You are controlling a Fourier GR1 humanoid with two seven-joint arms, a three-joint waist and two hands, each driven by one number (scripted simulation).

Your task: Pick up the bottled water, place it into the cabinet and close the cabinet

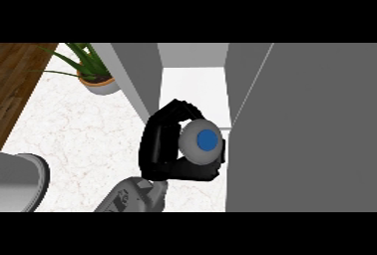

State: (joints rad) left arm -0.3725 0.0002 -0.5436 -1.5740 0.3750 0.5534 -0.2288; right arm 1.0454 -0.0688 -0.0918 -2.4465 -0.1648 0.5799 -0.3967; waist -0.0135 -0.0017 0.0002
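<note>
The bottled water (202,141) shows from above as a grey round body with a blue cap. My left hand (158,147) is shut on it, palm on the bottle's left, fingers curled over its far side and thumb under its near side. The bottle is held at the front of the open cabinet (193,82), just before its white inside shelf. The cabinet's grey left wall (140,74) stands close beside the hand. The large grey door panel (309,129) fills the right of the view, its edge touching or nearly touching the bottle. My right hand does not show.
A potted green plant (92,74) stands on the white marble counter (81,134) left of the cabinet. A grey rounded object (21,182) sits at the lower left edge. Brown wood floor (18,74) lies beyond the counter's left edge.
</note>
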